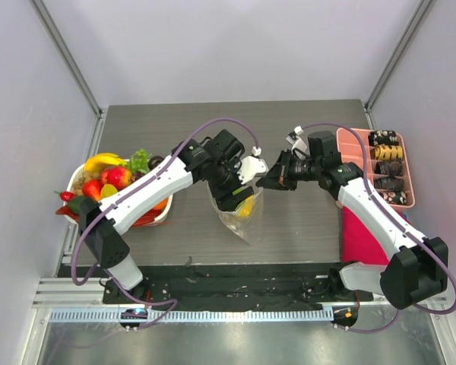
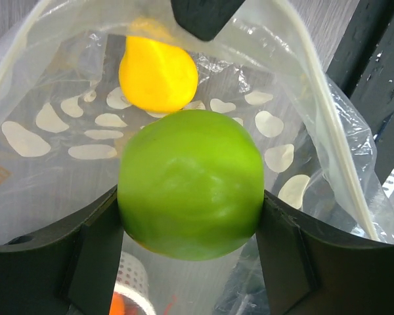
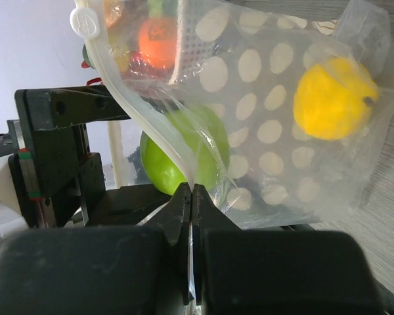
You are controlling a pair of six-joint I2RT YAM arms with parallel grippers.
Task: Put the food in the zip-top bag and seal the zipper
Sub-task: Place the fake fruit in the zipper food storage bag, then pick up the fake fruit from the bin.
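Clamping apple (image 2: 190,184) in left fingers (image 2: 92,256) at bag (image 3: 269,131) mouth, over yellow fruit (image 3: 331,98) inside. Pinching zipper (image 3: 134,121) rim with right fingers (image 3: 178,220), apparently thinly. Could lose that pinch under apple's drop, collapsing mouth, spilling onto table (image 1: 304,220).

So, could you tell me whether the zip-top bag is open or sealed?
Open: the zip-top bag gapes wide, its rim spread apart, with the green apple held at the mouth by the jaws of the left gripper.
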